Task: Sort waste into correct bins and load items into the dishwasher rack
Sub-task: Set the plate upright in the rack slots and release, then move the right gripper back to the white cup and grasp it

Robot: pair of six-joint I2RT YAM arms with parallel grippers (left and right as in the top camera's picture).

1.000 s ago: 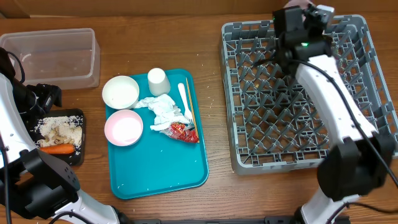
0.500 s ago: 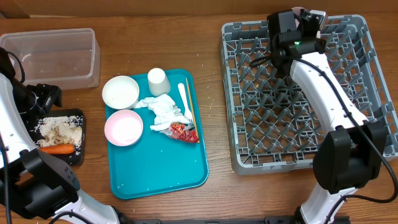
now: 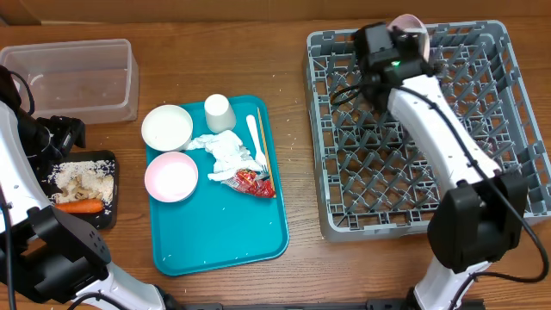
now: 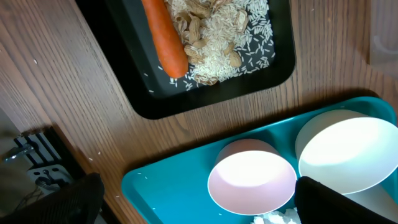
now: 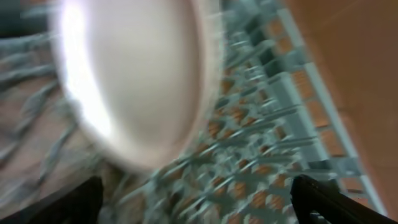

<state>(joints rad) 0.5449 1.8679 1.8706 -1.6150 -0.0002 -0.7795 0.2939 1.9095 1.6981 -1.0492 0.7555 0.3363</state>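
A pale pink plate (image 3: 410, 21) (image 5: 137, 81) stands on edge among the pegs at the back of the grey dishwasher rack (image 3: 405, 172). My right gripper (image 3: 398, 36) (image 5: 199, 202) is open just left of it, not touching it. My left gripper (image 3: 71, 131) (image 4: 199, 208) is open at the table's left, over the black tray. The black tray (image 3: 113, 198) holds a carrot (image 3: 79, 206) and food scraps (image 3: 82, 181). The teal tray (image 3: 224, 232) carries a white bowl (image 3: 167, 127), cup (image 3: 219, 112), fork (image 3: 255, 138), chopstick (image 3: 263, 146), tissue (image 3: 225, 151) and red wrapper (image 3: 252, 182).
A clear plastic tub (image 3: 69, 47) sits at the back left with only crumbs inside. The rack's upright pegs crowd round the right arm. Bare wood lies between the teal tray and the rack.
My right gripper has opened and let go of the pink plate, then drawn back to the left, leaving the plate standing in the rack. The left arm has not moved.
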